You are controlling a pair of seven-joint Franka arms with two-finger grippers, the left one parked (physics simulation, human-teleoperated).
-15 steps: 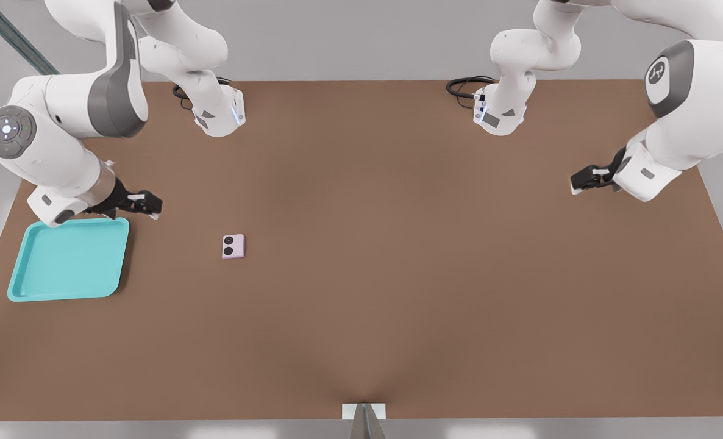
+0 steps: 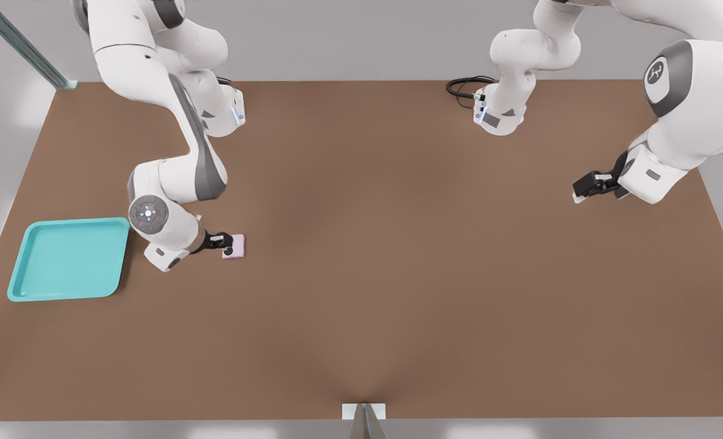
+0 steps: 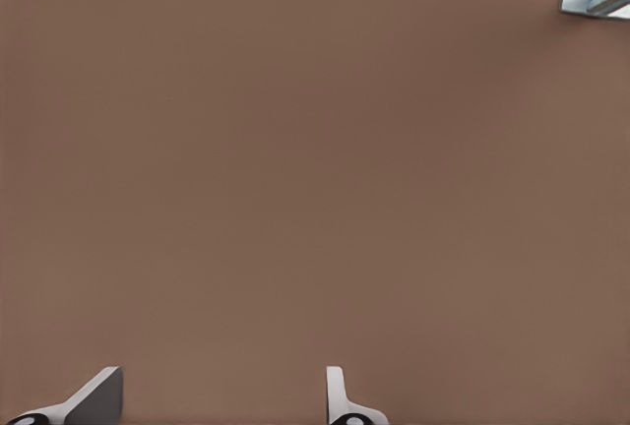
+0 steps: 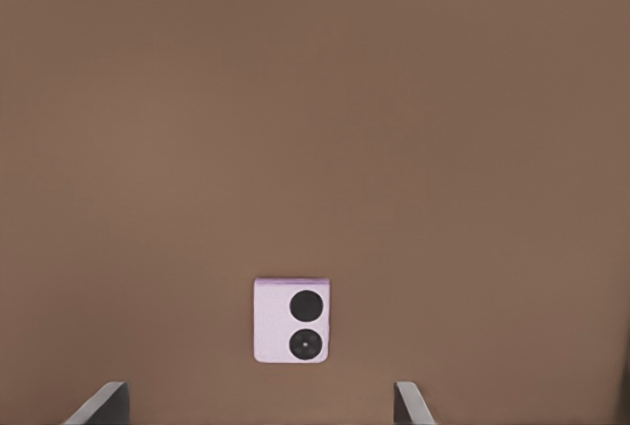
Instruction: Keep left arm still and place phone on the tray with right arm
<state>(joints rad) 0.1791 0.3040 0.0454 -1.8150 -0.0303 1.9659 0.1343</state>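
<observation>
On the brown table (image 2: 398,274), the phone (image 2: 235,247) is seen lying flat, well right of the tray (image 2: 66,259) in the front view. The gripper (image 2: 222,241) is held over the phone's left edge, fingers (image 4: 103,403) spread apart, nothing clasped.

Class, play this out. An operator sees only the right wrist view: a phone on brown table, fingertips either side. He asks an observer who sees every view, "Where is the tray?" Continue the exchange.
Observer: The tray lies flat on the table, to the front view's left of the phone.
Operator: What stands between them?
Observer: The working arm; its open gripper overlaps the phone's tray-side edge.
Operator: Do phone and tray touch?
Observer: No, they lie well apart.
</observation>
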